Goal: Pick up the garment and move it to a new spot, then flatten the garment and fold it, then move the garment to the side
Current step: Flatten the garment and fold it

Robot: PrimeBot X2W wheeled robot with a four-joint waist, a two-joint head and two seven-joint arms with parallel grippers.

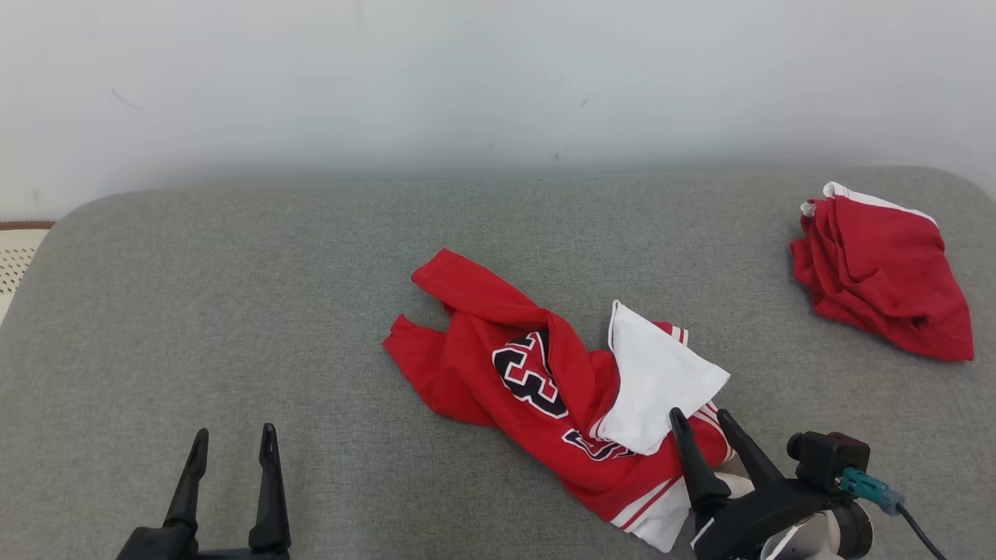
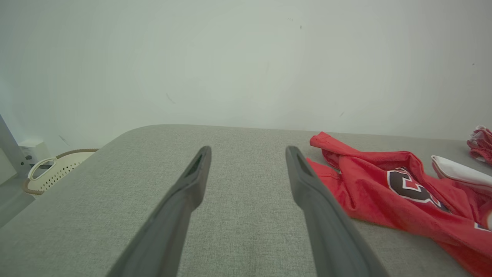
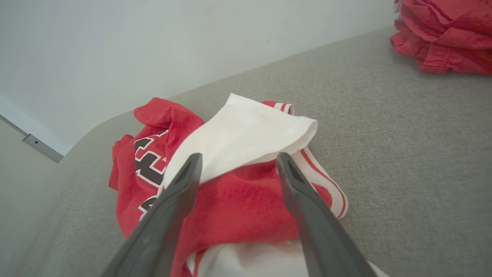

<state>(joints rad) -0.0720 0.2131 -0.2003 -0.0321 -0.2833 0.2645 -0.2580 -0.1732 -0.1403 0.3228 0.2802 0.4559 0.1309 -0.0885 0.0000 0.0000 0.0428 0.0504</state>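
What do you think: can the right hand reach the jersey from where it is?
Probably yes. The right hand is open, right at the near edge of the jersey, with nothing between them. The red pile lies well aside.

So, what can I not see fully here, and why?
- Head view: the jersey number is partly folded under its white flap.
- Head view: the right gripper covers part of the jersey's striped edge.
- Left wrist view: the right edge cuts off the second red garment.
- Head view: the left edge cuts off the basket.

Head looks down; low wrist views share the garment (image 1: 545, 373).
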